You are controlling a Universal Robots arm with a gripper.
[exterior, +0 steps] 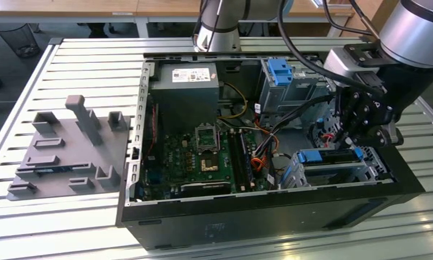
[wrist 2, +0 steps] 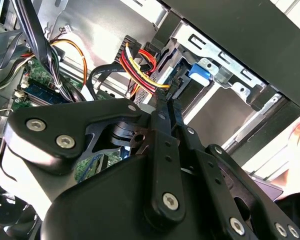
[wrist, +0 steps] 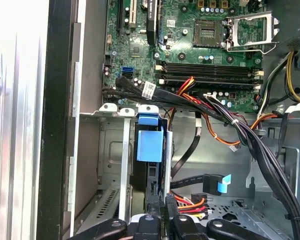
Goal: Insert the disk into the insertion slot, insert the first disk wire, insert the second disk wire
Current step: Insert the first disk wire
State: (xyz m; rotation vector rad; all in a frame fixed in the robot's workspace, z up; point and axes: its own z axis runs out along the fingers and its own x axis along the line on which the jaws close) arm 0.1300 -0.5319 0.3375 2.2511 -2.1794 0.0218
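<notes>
The disk, in its bright blue frame, lies inside the insertion slot, a low silver perforated cage at the case's front corner on the exterior view's right. My gripper reaches down into the case at the disk's inner end. Its two slim black fingers are pressed together on the plug of a red, yellow and black disk wire, right against the disk's edge. A second black flat wire with a blue plug hangs loose close by.
The motherboard fills the case floor, with the power supply behind it. A taller grey cage with a blue tab stands at the back. Thick black cable bundles run beside my gripper. A grey fixture plate lies outside the case.
</notes>
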